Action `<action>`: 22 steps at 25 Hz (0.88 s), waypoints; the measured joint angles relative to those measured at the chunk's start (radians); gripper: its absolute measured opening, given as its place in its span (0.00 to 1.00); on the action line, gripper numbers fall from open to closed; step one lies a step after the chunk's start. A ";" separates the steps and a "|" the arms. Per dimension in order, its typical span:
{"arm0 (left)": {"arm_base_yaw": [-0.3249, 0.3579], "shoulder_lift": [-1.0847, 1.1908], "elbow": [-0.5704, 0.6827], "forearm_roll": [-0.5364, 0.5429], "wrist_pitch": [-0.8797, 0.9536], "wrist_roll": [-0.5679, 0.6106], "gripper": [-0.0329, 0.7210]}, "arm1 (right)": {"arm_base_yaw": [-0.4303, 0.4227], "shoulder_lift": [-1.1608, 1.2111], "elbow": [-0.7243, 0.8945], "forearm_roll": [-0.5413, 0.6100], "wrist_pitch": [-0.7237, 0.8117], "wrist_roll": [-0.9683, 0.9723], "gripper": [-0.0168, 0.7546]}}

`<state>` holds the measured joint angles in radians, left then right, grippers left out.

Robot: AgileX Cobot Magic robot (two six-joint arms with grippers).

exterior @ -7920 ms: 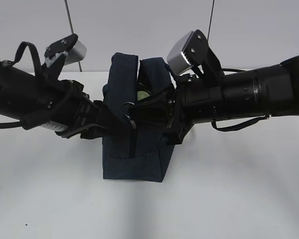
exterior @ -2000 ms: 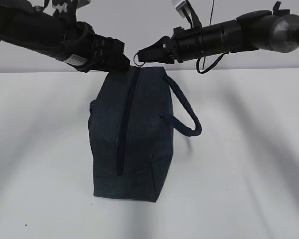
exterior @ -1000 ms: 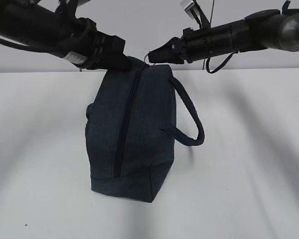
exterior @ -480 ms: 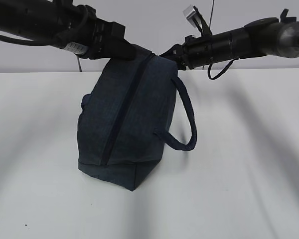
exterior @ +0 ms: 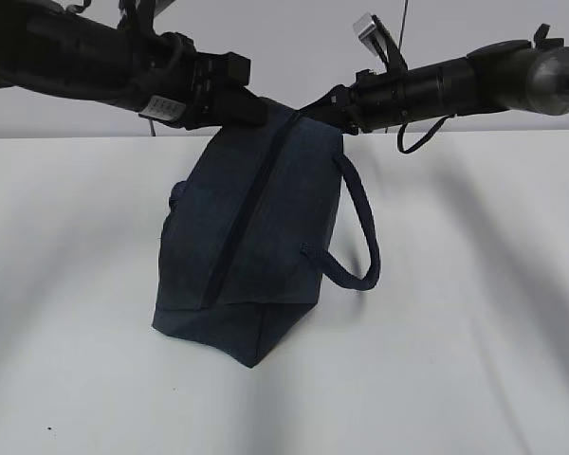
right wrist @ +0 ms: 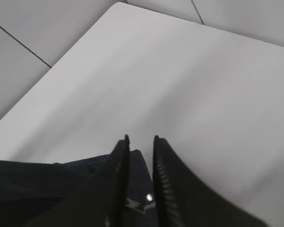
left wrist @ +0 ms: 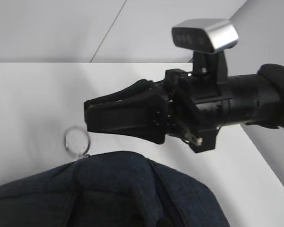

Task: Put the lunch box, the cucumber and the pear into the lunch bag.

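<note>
The dark navy lunch bag (exterior: 251, 227) is zipped shut and hangs tilted, its far end raised and its near end on the table. My left gripper (exterior: 254, 106) is shut on the fabric at the bag's raised top end. In the left wrist view the bag (left wrist: 113, 194) covers its jaws. My right gripper (exterior: 308, 109) hovers at the same end with its jaws a narrow slit apart and nothing held between them (right wrist: 140, 146). The silver ring pull (left wrist: 77, 142) stands free just under it. The lunch box, cucumber and pear are hidden.
The padded loop handle (exterior: 360, 232) hangs off the bag's right side. The white table (exterior: 474, 313) lies all around, with a pale wall behind it.
My right gripper has let go of the ring pull it held two seconds ago. The left gripper has lifted the bag's far end, and the bag has tilted and swung a little.
</note>
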<state>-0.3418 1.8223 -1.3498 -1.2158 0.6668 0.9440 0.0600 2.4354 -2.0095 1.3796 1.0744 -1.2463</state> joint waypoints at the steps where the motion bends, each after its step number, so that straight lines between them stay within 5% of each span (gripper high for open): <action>1: 0.000 0.010 -0.001 -0.005 -0.010 0.000 0.05 | 0.000 0.000 -0.006 -0.005 -0.001 0.000 0.22; 6: 0.000 0.038 -0.004 -0.021 -0.043 0.006 0.14 | 0.000 0.000 -0.049 -0.069 -0.002 0.000 0.45; 12: 0.000 0.049 -0.004 0.059 -0.081 0.035 0.42 | 0.000 -0.008 -0.102 -0.248 -0.002 0.093 0.48; 17: 0.000 0.030 -0.005 0.192 -0.083 0.041 0.47 | 0.000 -0.042 -0.111 -0.473 -0.008 0.221 0.48; 22: 0.000 -0.025 -0.005 0.242 -0.077 0.041 0.47 | 0.000 -0.080 -0.113 -0.582 0.002 0.314 0.48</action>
<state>-0.3418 1.7977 -1.3545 -0.9736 0.5895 0.9848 0.0600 2.3556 -2.1228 0.7979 1.0763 -0.9322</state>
